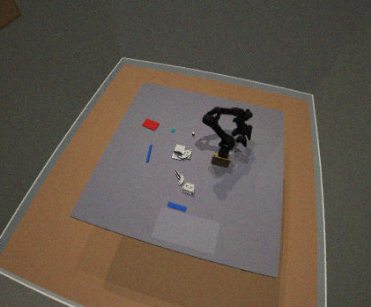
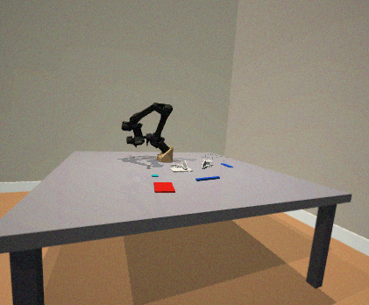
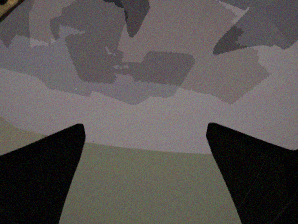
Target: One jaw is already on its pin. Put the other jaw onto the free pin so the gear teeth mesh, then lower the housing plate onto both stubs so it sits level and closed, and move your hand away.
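The white base assembly [image 1: 188, 154] [image 2: 181, 170] sits mid-table with a raised white part on one side; its pins and mounted jaw are too small to tell apart. A loose-looking curved white jaw [image 1: 181, 180] lies apart from it. Beside that jaw is a small white plate with dark holes [image 1: 189, 188], which looks like the housing plate. In the exterior view these two overlap. My gripper [image 3: 147, 131] is open and empty, raised above the table on the far side of the arm's base from the white parts. No white part shows in the wrist view.
A red plate [image 1: 151, 124] [image 2: 164, 187], a teal piece [image 1: 173, 131] [image 2: 155, 175] and a small white piece [image 1: 193, 133] [image 2: 148, 166] lie on the table. One blue bar [image 1: 149, 153] [image 2: 208, 179] lies near the base assembly, another [image 1: 177, 206] [image 2: 227, 165] beyond the holed plate.
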`<act>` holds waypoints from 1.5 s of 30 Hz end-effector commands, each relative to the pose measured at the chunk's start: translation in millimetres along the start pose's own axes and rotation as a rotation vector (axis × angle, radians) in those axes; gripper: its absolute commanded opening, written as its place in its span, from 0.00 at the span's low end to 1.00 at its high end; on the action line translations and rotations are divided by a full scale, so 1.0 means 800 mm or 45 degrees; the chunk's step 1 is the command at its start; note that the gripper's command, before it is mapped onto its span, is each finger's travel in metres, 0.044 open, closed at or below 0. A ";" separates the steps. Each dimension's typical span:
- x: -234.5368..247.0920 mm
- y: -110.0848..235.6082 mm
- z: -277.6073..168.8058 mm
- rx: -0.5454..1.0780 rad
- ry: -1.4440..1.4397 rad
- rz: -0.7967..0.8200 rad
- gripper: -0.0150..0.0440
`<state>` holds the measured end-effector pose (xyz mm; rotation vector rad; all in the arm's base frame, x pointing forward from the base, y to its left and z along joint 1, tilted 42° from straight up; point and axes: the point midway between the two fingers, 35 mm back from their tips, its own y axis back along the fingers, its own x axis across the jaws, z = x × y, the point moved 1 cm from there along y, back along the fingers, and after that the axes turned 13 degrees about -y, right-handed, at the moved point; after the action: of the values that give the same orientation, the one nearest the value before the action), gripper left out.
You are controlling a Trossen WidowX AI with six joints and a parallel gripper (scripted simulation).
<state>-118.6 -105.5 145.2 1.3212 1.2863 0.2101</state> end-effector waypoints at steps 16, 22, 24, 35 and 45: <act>-0.040 0.015 0.031 -0.112 0.037 -0.130 1.00; -0.072 0.031 0.085 -0.305 -0.058 -0.151 1.00; -0.079 0.038 0.105 -0.370 -0.085 -0.145 1.00; -0.087 0.096 0.232 -0.706 -0.214 -0.019 1.00; -0.031 0.176 0.345 -0.935 -0.287 0.209 1.00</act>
<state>116.7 -243.3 194.8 0.7992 0.8586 0.5047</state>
